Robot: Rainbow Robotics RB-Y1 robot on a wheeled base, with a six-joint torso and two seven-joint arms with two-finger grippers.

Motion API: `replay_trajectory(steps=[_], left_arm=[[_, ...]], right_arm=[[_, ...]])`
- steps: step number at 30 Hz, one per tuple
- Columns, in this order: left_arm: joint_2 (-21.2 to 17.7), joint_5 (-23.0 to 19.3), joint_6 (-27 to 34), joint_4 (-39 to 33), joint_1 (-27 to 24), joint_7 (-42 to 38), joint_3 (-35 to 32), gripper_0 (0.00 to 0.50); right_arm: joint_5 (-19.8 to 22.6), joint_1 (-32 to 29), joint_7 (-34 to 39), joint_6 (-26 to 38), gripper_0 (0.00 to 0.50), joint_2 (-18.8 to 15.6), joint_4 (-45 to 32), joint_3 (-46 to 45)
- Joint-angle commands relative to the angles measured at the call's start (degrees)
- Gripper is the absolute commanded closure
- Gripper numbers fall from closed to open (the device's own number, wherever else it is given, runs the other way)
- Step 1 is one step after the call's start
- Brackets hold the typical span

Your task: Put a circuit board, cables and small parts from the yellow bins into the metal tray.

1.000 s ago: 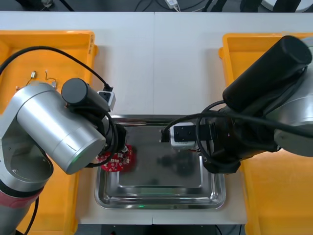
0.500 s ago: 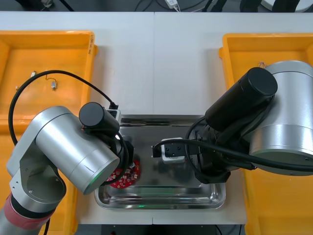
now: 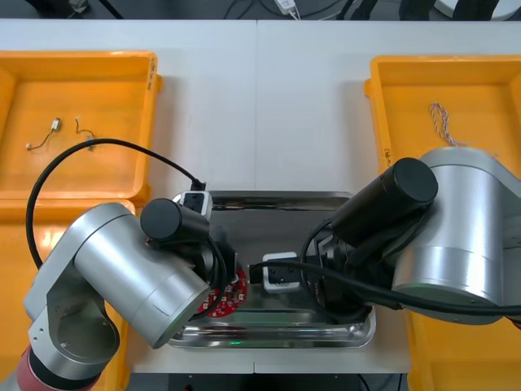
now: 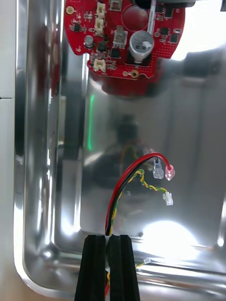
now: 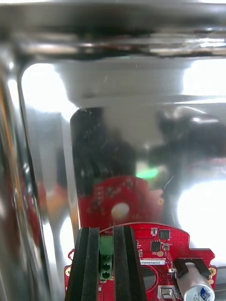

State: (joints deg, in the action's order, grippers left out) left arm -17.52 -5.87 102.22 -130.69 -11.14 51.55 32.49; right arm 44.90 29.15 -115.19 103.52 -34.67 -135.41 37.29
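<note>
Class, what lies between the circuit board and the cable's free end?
In the right wrist view, only bare metal tray separates the circuit board from the red and yellow cable in the right tool.

Red, yellow and green against mirror silver

Between the black fingers of the left gripper (image 5: 106,230) sits a green connector (image 5: 106,261) on the round red circuit board (image 5: 183,242), which is dotted with black chips, white lettering and a silver-topped part. The right gripper (image 4: 109,237), also black-fingered, pinches the red and yellow cable (image 4: 123,181): red and black strands, a yellow-green twist, and clear, pink and white ends. Beneath both grippers the metal tray (image 3: 269,208) is bare shiny silver with a green glint. Outward of each gripper are yellow bins (image 3: 89,90) on the white bench (image 3: 260,106); the blue and white cable (image 3: 442,122) is twisted.
</note>
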Motion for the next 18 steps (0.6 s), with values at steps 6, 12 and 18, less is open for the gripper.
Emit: replay_trajectory(steps=[6,12,18], left_arm=[[0.82,1.48,-3.61,-0.79,2.79,-3.21,2.05,0.5],[0.91,2.71,-6.16,1.85,3.05,-3.03,2.57,0.5],[0.82,2.88,-6.95,2.81,3.14,-3.03,2.75,0.5]], right_arm=[[-3.32,-4.11,-2.68,-0.78,0.5,1.19,-0.2,2.96],[-7.28,-4.11,-2.68,-0.69,0.5,2.24,0.06,4.46],[-7.28,-4.19,-2.85,-1.83,0.5,3.56,2.7,4.55]])
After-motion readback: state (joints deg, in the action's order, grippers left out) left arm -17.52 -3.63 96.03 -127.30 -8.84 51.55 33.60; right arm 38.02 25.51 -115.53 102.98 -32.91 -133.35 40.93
